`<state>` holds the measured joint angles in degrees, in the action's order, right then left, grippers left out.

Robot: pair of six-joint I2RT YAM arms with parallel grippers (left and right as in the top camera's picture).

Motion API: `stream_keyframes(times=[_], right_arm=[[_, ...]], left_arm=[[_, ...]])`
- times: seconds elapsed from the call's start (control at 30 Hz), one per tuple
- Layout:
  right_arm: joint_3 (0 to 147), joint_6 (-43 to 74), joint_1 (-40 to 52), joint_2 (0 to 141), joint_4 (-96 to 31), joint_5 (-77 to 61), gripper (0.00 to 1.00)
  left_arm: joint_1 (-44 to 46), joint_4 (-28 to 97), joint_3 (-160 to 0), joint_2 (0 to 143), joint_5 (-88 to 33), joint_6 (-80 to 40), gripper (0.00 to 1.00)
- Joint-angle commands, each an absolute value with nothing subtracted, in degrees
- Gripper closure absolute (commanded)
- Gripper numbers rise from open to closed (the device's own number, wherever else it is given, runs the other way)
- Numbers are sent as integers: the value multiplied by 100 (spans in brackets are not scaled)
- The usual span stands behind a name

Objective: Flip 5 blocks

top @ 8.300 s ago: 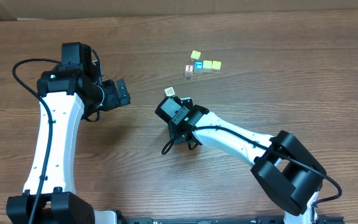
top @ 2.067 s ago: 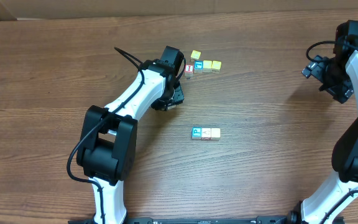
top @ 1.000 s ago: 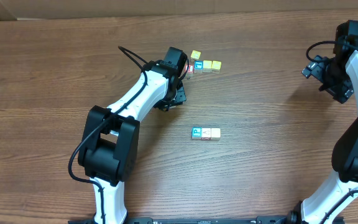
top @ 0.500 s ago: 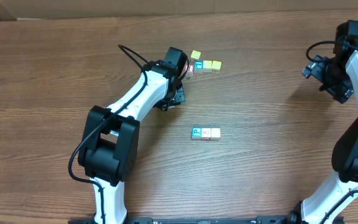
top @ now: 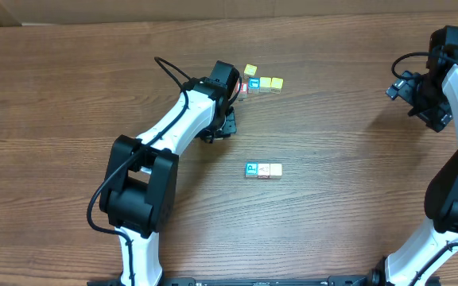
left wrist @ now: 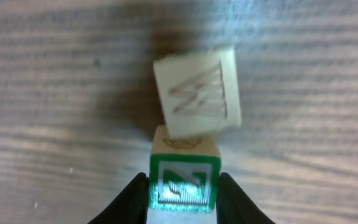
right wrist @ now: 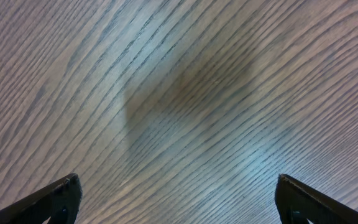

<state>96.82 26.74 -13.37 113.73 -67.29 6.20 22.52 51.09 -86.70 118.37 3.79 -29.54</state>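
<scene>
Green-faced wooden Z cube [left wrist: 184,183] sits clamped between the two dark fingers [left wrist: 135,198] of the left gripper [left wrist: 184,199], its lettered face turned up toward the wrist camera. The pinch is on two opposite side faces, which looks like a hold chosen so the cube can be rolled over onto another face. Just beyond it lies a whitish wooden cube with a faint W [left wrist: 196,93], skewed against the wood grain; whether the two touch I cannot tell.

From overhead, this grip is at the left end of a small cluster near the far edge of the brown wooden desk [top: 356,206], about midway along that edge. The held cube itself is hidden under the wrist there. A red-faced cube [top: 242,88], a teal-topped cube [top: 254,83] and two yellow cubes [top: 271,83] stand close by in a line.

Nearer the desk's middle, a teal-faced P cube [top: 251,169], a pale whitish cube [top: 264,170] and a yellow-tan cube [top: 276,169] stand side by side in a tidy row, probably set apart as finished ones.

The right gripper [right wrist: 179,205] hangs over bare wood by the right edge, jaws spread wide and empty, seemingly parked clear of the work.
</scene>
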Motion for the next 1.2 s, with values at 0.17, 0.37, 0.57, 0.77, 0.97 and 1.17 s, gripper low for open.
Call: stream_keyframes(times=[0.17,0.37,0.57,0.77,0.97,1.17], right_arm=[[9769,2652,-1352,11218,-6713,633,0],[9769,2652,-1352,11220,-6713,633,0],[9769,2652,-1352,11220,-6713,633,0],[9769,2652,-1352,11220,-6713,633,0],[9769,2652,-1352,11220,-6713,633,0],[9769,2652,-1352,11220,-6713,633,0]], left_arm=[[2329,5695,-8637,11107,296,-2794,71],[2340,5463,-8635,11220,384,-2307,43],[2318,5190,-8635,11277,338,-2261,0],[2340,5249,-8615,11281,357,-2185,51],[2344,5024,-8409,11281,366,-2228,47],[2342,4423,-7887,11281,626,-2351,49]])
